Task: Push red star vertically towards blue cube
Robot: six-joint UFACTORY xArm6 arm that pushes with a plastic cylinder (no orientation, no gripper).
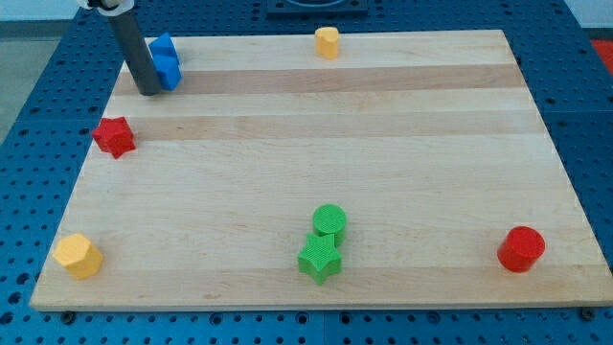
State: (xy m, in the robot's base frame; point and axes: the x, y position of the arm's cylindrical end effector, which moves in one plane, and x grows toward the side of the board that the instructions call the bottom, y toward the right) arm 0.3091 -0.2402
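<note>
Counter (383, 144): pale wooden board on a blue perforated base; carries every block.
Rod: dark, straight, descending from the view's top left; no fingers on this rig, so no spread or pinch to report.
Red cylinder (521, 249): view's bottom right, well apart from the rest.
Green cylinder (329, 220): bottom centre, touching green star (319, 259) just below it.
Yellow block (78, 256): bottom left corner, shape roughly hexagonal.
Blue cube (166, 60): top left, just beside the rod.
Red star (114, 136): left edge, below blue cube and slightly to its left.
Small yellow block (328, 42): top edge, centre.
My tip (149, 92): touching or nearly touching blue cube's lower left; above red star, apart.
Step in hand, judged: circle round to red star's lower side, clear of both blocks, then push straight up through its centre, slowly, to avoid spin.
</note>
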